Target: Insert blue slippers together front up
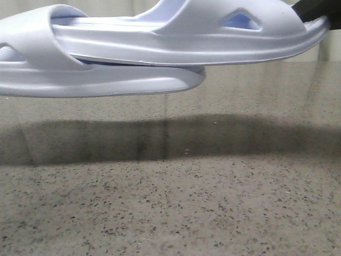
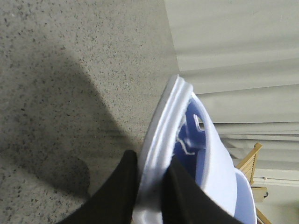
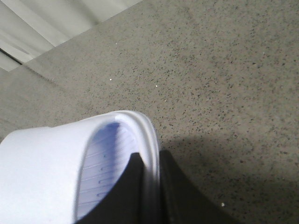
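Pale blue foam slippers [image 1: 176, 37] hung nested above the speckled worktop [image 1: 176, 202], one slid under the other's strap. The left claw [image 2: 149, 186] pinched one slipper's rim; the right claw [image 3: 149, 186] gripped the other's rim.

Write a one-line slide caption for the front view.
Two pale blue slippers held nested above the speckled stone table, upper one pinched at its far right end by the left gripper.

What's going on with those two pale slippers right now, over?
Left gripper shut on upper slipper. Right gripper shut on lower slipper. Both aloft over speckled table, upper partly nested in lower. Nothing in the way.
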